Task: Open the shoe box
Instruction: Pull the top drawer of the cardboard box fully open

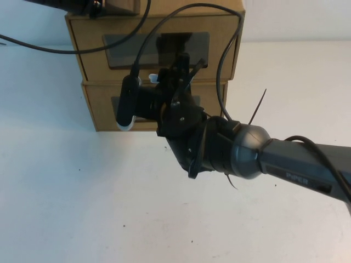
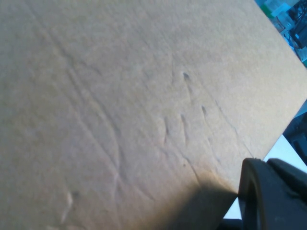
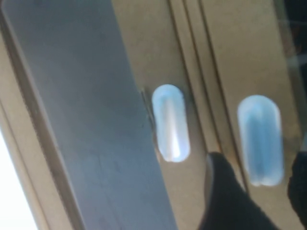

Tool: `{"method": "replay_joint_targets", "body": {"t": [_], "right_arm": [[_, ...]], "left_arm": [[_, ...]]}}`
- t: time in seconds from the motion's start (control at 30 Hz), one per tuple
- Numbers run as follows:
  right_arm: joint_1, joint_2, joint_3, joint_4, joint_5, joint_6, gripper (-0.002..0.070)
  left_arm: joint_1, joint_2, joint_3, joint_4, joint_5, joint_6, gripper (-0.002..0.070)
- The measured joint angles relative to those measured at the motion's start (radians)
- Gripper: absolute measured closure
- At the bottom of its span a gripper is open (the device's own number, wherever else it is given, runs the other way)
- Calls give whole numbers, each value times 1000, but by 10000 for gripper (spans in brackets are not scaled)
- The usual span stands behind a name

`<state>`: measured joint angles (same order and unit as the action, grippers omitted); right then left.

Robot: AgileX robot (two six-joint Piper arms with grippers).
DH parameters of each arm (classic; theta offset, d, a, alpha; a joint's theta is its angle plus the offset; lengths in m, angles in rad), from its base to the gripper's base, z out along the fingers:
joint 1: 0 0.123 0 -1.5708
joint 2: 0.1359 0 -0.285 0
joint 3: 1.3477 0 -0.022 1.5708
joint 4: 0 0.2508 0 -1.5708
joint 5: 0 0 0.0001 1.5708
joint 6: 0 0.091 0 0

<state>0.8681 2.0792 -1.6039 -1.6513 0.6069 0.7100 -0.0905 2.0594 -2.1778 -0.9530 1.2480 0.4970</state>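
Note:
Two brown cardboard shoe boxes are stacked at the back of the white table, the upper box [image 1: 88,44] on the lower box [image 1: 101,112]. Each front has a dark window [image 1: 123,52]. A pale blue pull tab [image 1: 153,78] sticks out from the fronts. My right gripper [image 1: 189,64] is up against the fronts, open. In the right wrist view one tab [image 3: 259,139] lies between its fingers [image 3: 223,191], and a second tab [image 3: 169,122] sits beside the grey window [image 3: 81,120]. My left gripper [image 1: 90,6] rests over the upper box's top [image 2: 120,96].
Black cables [image 1: 225,60] loop in front of the boxes from both arms. The right arm [image 1: 247,153] reaches in from the right over the white table [image 1: 82,208]. A black cable tie [image 1: 258,107] sticks up from the arm.

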Motion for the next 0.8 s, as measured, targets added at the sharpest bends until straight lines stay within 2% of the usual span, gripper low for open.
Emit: {"method": "replay_joint_targets", "body": {"t": [0.3, 0.47, 0.8], "right_arm": [[-30, 46, -60, -2, -41, 0, 451], [-31, 59, -83, -2, -25, 0, 565], [-31, 61, -88, 2, -20, 0, 568]], "left_arm": [[0, 17, -49, 8, 26, -3, 679], [-2, 29, -59, 1, -2, 0, 679], [-2, 61, -71, -12, -2, 4, 679]]}}
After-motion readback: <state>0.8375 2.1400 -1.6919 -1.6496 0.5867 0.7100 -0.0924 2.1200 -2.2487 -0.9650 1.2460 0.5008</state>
